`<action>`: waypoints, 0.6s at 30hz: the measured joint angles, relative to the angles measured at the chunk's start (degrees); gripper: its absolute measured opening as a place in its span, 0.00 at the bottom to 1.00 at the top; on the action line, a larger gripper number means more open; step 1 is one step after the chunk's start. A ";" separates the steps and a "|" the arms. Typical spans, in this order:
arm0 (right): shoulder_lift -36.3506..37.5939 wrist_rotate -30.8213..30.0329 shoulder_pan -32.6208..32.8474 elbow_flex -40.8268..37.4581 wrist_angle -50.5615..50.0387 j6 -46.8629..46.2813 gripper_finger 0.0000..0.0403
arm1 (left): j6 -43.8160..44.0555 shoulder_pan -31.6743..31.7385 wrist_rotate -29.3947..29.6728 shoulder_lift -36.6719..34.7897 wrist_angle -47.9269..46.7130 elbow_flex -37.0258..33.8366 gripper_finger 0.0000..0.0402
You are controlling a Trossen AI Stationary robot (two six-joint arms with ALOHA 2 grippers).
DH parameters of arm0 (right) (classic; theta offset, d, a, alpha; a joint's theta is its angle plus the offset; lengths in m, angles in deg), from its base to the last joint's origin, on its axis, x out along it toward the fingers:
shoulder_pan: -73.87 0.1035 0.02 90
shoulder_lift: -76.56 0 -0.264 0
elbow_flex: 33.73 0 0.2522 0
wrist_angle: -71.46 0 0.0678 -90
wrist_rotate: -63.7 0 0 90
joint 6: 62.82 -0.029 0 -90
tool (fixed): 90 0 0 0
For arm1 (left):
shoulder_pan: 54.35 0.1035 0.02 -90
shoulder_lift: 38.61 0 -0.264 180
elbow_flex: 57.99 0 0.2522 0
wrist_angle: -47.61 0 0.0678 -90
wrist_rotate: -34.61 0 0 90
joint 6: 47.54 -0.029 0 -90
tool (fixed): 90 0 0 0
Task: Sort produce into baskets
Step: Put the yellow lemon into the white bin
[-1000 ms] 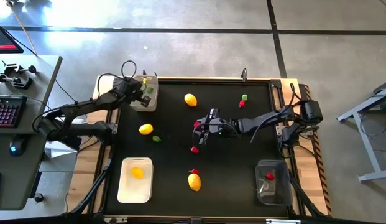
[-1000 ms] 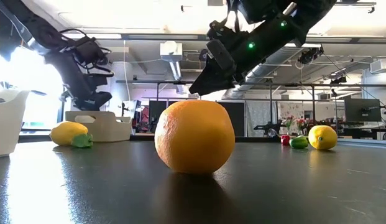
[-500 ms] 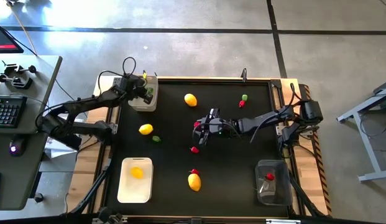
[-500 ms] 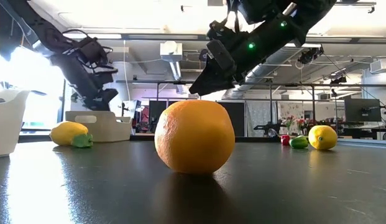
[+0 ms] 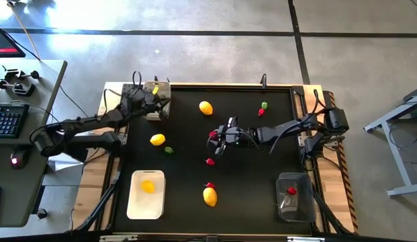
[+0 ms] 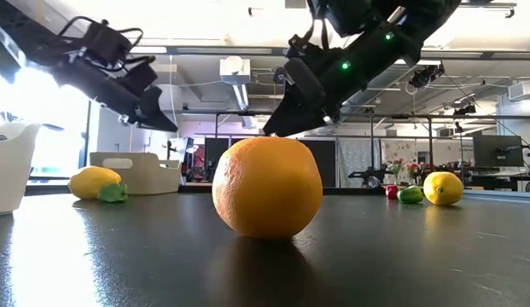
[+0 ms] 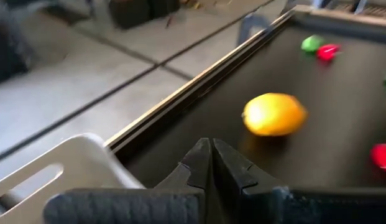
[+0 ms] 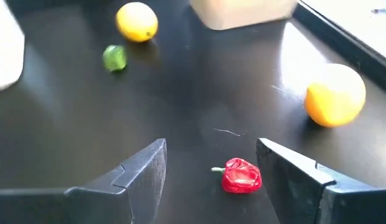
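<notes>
A: Table first: black, with a white tray holding one yellow piece, a beige tub at the far left corner and a clear bin holding a red one.

B: Right gripper is the worker, hovering mid-table, fingers spread wide, empty, a red pepper lying between them.

A: Left gripper?

B: Pinched shut on nothing, raised beside the beige tub.

A: So, the pick step, I'd say.

B: Next move calls for dropping straight down, closing on that pepper, then carrying it to the clear bin.

Three lemons — three baskets
</notes>
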 joint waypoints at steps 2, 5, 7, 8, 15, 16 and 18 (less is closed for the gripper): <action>0.00 -1.67 -0.68 0.00 0.09 -4.51 0.59 | 0.04 -2.46 0.00 -1.37 3.55 -2.15 0.01; -0.16 -3.73 -1.54 0.00 -0.07 -6.33 0.59 | 1.11 -6.33 -0.02 -3.08 8.86 -5.48 0.01; -0.96 -4.89 -1.91 0.00 0.74 -6.17 0.60 | 1.36 -8.98 0.00 -3.80 12.61 -7.86 0.00; -1.53 -5.33 -2.07 0.00 1.26 -6.11 0.61 | 1.41 -10.22 -0.09 -4.09 14.23 -8.87 0.00; -5.62 -5.66 -5.49 0.00 7.32 -6.01 0.72 | -0.64 -17.07 -0.83 -4.56 21.18 -12.75 0.00; -5.74 -5.65 -6.33 0.09 7.62 -5.98 0.74 | -1.04 -17.70 -0.81 -4.56 21.19 -12.75 0.00; -5.77 -5.67 -8.11 1.15 6.89 -5.92 0.77 | -1.53 -18.57 -0.79 -4.54 21.34 -12.75 0.00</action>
